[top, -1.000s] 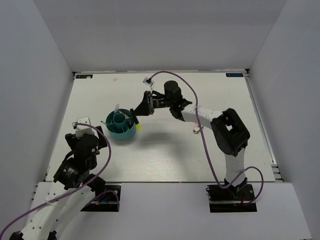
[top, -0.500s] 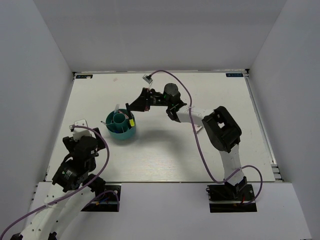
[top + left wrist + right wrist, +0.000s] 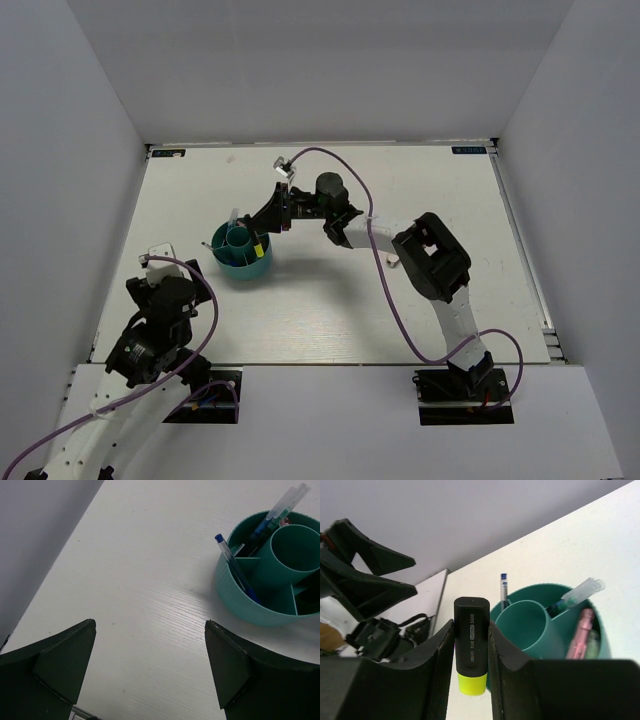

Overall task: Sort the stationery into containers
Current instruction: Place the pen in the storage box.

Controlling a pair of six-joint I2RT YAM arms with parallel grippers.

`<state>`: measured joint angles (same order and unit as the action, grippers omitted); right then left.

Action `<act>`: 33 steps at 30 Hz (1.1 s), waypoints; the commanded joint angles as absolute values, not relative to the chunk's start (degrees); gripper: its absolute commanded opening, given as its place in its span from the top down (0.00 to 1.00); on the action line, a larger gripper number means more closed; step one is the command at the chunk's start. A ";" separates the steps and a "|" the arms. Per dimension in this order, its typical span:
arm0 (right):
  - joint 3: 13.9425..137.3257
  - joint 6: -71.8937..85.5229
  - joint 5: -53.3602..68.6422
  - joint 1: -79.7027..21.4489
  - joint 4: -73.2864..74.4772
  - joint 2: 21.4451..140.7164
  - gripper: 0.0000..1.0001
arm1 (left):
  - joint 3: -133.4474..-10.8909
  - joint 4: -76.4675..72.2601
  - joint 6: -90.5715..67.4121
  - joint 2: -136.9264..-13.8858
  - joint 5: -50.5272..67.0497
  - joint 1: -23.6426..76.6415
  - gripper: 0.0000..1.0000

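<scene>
Cannot tell from the overhead view whether the black-yellow highlighter touches the teal organiser; found only its yellow end showing there, over the organiser's right side just beside the central tube, the black body lost against the right hand; found that hand also covering the organiser's far-right rim.

Confirmed in the right wrist view: right hand pinching the highlighter between both fingers, black end poking past the fingertips, yellow end down toward the organiser; noted the organiser's lower portion cut off there by the hand's dark body.

Made out in the outer compartments a blue-capped pen, a clear-barrelled pen and a pink stick-like item; noted something pale green beside the last, too blurred to identify.

Found the left hand spread wide and holding nothing, over bare worktop, near and left of the organiser and well apart from it; noted the organiser's right edge cropped in the left wrist view and one compartment too dark to inspect.

Logged a purple cable arching above the right arm; white walls on three sides.
</scene>
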<state>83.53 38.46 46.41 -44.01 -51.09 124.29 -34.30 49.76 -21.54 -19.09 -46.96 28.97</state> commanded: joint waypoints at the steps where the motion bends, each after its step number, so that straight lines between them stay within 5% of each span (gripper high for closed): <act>1: 86.13 31.91 44.74 -44.21 -52.74 124.98 1.00 | -33.84 49.66 -22.24 -19.07 -47.02 28.65 0.00; 26: 72.07 16.26 37.00 -47.72 -65.39 122.61 0.99 | -33.22 49.66 -22.94 -18.81 -46.41 28.74 0.00; 33: 71.37 16.44 37.35 -47.90 -66.44 121.38 0.36 | -33.05 49.48 -23.03 -18.63 -46.32 28.74 0.00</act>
<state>71.50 18.22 37.87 -47.90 -61.23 124.33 -33.26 49.74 -22.55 -19.00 -46.50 28.97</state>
